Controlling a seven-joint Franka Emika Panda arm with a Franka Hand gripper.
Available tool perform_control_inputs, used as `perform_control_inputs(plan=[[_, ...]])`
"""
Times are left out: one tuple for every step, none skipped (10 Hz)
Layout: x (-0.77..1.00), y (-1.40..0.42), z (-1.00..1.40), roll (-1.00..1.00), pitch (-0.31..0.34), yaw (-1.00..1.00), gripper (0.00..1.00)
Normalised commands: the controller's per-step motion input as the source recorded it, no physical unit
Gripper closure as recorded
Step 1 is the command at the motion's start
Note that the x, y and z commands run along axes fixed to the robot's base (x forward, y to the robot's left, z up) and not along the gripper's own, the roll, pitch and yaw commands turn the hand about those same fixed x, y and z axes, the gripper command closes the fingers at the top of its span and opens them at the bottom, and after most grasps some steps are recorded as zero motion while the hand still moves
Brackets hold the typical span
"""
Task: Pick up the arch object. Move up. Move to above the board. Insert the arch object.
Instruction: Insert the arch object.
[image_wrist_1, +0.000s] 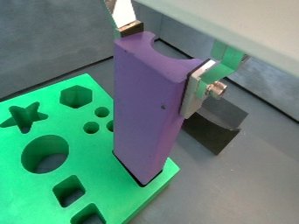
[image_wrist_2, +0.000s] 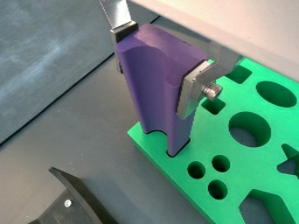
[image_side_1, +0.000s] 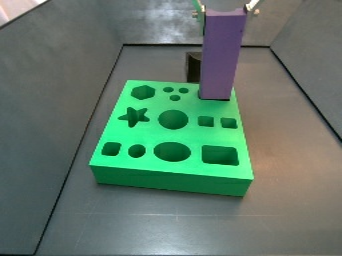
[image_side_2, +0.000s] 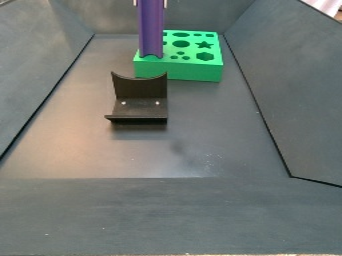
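Observation:
The arch object (image_wrist_1: 146, 114) is a tall purple block that stands upright with its lower end in a cut-out at a corner of the green board (image_wrist_1: 52, 122). Most of it rises above the board. It shows in both side views (image_side_1: 221, 55) (image_side_2: 151, 25). My gripper (image_wrist_1: 163, 54) is shut on the block near its scooped top, one silver finger (image_wrist_2: 194, 85) flat against each side. The board also shows in a wrist view (image_wrist_2: 158, 149) and in both side views (image_side_1: 174, 178) (image_side_2: 201, 62).
The dark fixture (image_side_2: 138, 98) stands on the grey floor close beside the board's corner that holds the arch; it also shows in other views (image_wrist_1: 216, 122) (image_wrist_2: 65, 206) (image_side_1: 194, 68). Sloped grey walls enclose the floor.

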Motion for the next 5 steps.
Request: perform_control_inputs(plan=[[0.02,-0.03,-0.16,0.11,0.000,0.05,1.00],[0.05,-0.05,-0.15,0.10,0.000,0.03,1.00],[0.07,-0.06,-0.17,0.10,0.000,0.02,1.00],[0.10,-0.07,-0.16,0.10,0.000,0.02,1.00],[0.11,-0.09,-0.17,0.10,0.000,0.00,1.00]])
